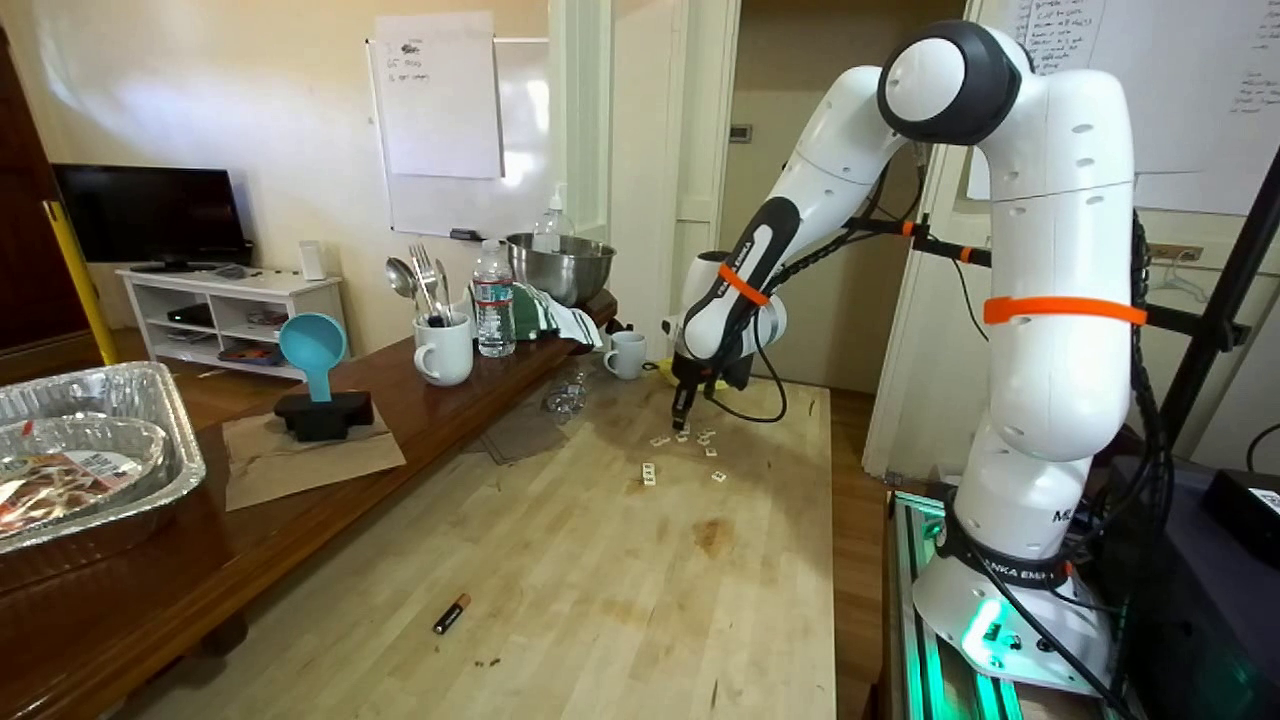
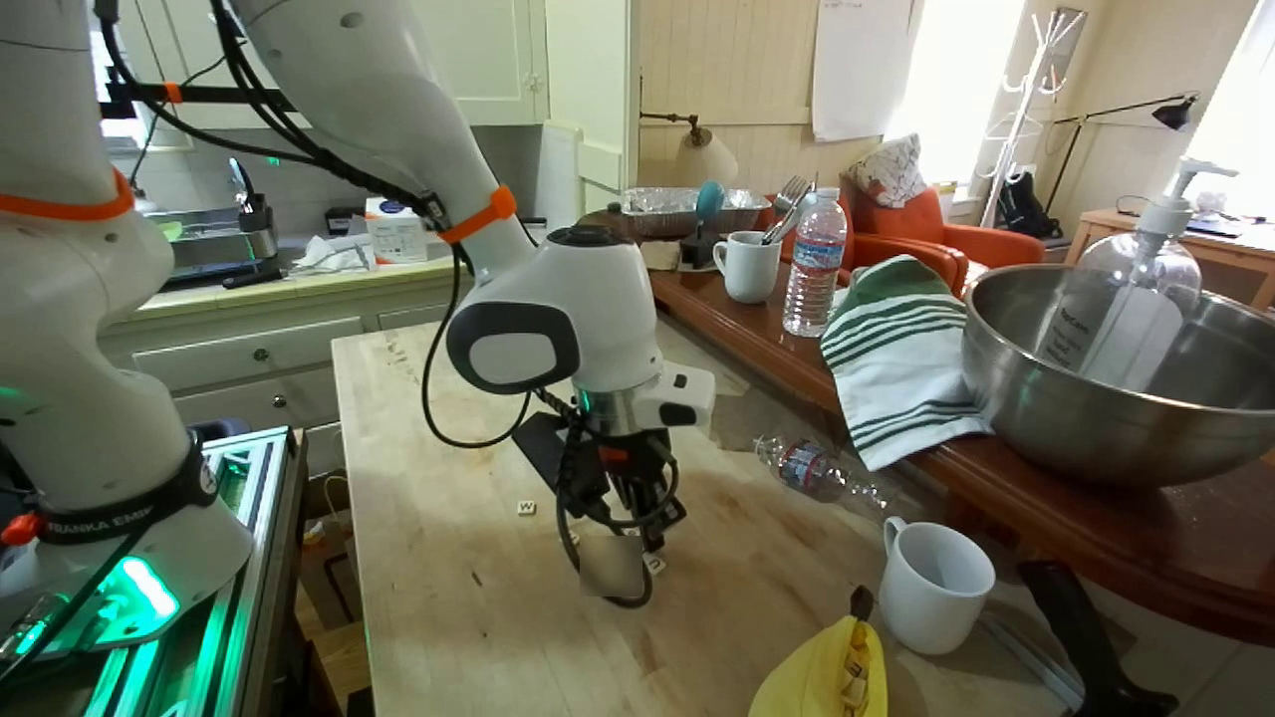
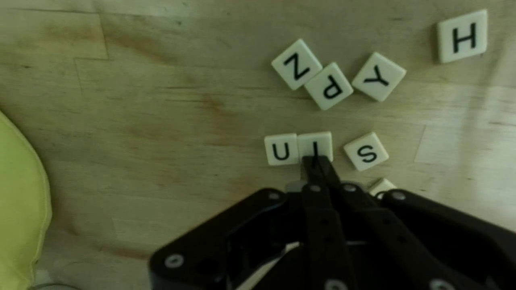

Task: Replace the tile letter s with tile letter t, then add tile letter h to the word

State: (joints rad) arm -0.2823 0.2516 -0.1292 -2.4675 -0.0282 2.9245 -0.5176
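Letter tiles beneath a gripper on a light-wood table. The fingers are pressed together, with nothing visible between them; their tips overlie the lower part of a stroke-marked tile, though whether they touch it cannot be told from above. The step in hand is probably a push that settles this tile into the word; which tiles make up the word is unclear. It is best done slowly, with light, even pressure along a straight path — a sideways nudge could skew the U tile, which appears to touch it on the left. The S tile, just beside on the right but apart and slightly turned, deserves the same clearance. In an exterior view the tiles lie toward the table's far end, well in from its right edge. Those legible in the wrist view are squarish, cream-coloured and face up, with plain black capitals. The H tile is well apart, at the upper right of the wrist view, and presumably serves a later step. The stroke-marked tile shows a single upright bar — its foot is hidden, so I or T cannot be decided.
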